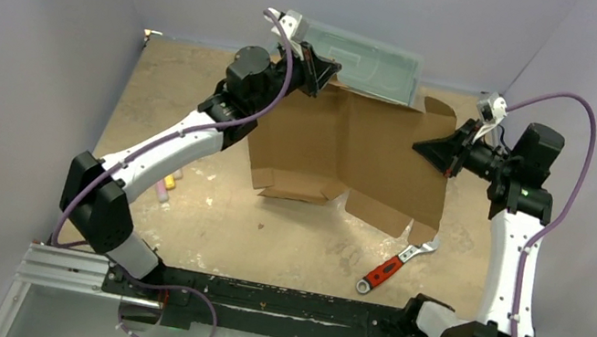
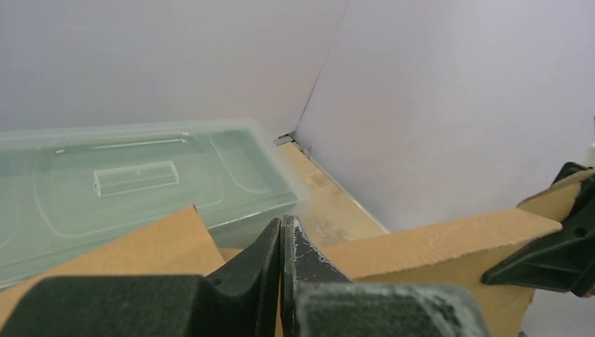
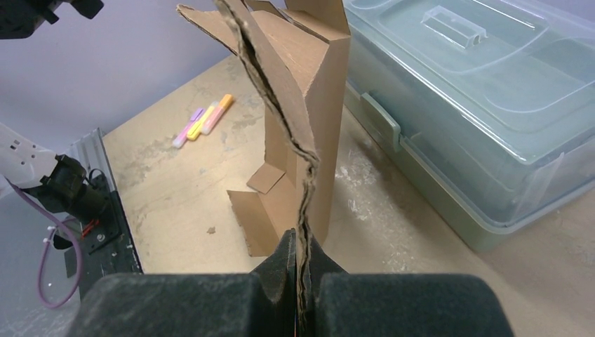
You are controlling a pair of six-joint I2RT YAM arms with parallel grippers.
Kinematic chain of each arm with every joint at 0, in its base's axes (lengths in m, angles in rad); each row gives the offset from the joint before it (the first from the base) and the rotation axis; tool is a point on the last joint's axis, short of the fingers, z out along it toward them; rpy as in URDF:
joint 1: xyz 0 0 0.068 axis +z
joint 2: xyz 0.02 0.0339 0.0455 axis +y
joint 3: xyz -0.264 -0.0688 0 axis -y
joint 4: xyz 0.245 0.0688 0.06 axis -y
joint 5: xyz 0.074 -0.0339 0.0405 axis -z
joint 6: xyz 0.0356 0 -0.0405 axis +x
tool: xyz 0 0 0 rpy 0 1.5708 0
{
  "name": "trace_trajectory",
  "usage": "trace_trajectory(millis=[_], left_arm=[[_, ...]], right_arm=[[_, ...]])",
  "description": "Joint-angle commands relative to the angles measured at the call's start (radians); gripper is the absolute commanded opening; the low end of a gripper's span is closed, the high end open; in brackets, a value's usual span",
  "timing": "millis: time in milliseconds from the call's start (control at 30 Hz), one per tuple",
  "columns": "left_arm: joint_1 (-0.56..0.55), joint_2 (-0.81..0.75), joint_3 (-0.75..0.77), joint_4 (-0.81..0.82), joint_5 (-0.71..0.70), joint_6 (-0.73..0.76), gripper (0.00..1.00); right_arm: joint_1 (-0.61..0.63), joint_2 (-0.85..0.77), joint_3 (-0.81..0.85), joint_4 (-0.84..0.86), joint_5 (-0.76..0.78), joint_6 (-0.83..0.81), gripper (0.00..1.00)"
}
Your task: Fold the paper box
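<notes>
The paper box (image 1: 344,149) is a flat brown die-cut cardboard sheet, held tilted above the table between both arms. My left gripper (image 1: 322,75) is shut on its back edge. In the left wrist view the jaws (image 2: 282,235) are pressed together, with cardboard (image 2: 140,249) on either side. My right gripper (image 1: 428,147) is shut on the sheet's right edge. In the right wrist view the corrugated edge (image 3: 295,105) runs straight into the closed jaws (image 3: 303,246). The sheet's lower flaps hang near the table.
A grey-green plastic toolbox (image 1: 369,62) stands against the back wall just behind the sheet; it also shows in the left wrist view (image 2: 133,175) and the right wrist view (image 3: 477,105). A red-handled wrench (image 1: 388,268) lies front right. Highlighters (image 1: 166,187) lie at the left.
</notes>
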Motion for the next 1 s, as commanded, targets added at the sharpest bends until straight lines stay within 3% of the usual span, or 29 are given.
trace_trajectory(millis=[0,433,967], left_arm=[[0.002,0.061,0.118,-0.018,0.017,0.066,0.01],[0.002,0.072,0.041,-0.152,-0.027,0.205,0.00],[-0.033,0.128,-0.016,-0.164,0.022,0.183,0.00]], right_arm=[[-0.001,-0.015,-0.005,0.000,-0.041,-0.015,0.00],[-0.001,-0.007,-0.011,-0.001,-0.048,-0.025,0.00],[0.002,-0.007,-0.009,-0.011,-0.053,-0.031,0.00]])
